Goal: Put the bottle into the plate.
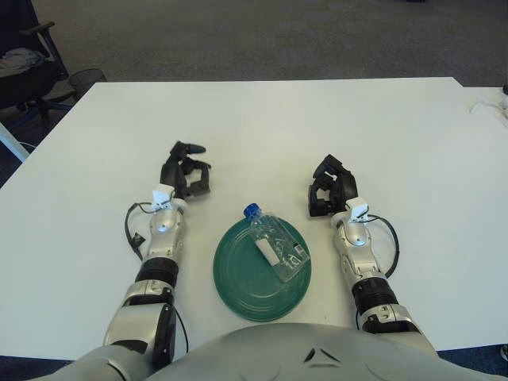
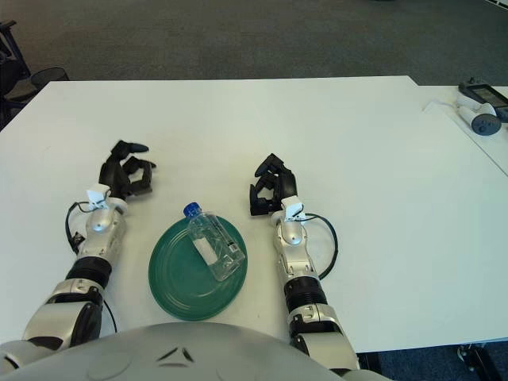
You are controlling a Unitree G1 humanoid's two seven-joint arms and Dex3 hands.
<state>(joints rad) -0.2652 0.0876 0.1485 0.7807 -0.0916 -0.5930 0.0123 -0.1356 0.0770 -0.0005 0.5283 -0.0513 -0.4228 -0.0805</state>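
Clear plastic bottle (image 1: 275, 246) (blue cap) lying in round green plate (image 1: 238, 284); left hand (image 1: 186, 171), right hand (image 1: 328, 187) curled, empty.

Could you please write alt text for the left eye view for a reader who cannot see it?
A clear bottle with a blue cap lies on its side in a green plate on a white table. The left robot hand and right robot hand, fingers curled and holding nothing, flank the plate.
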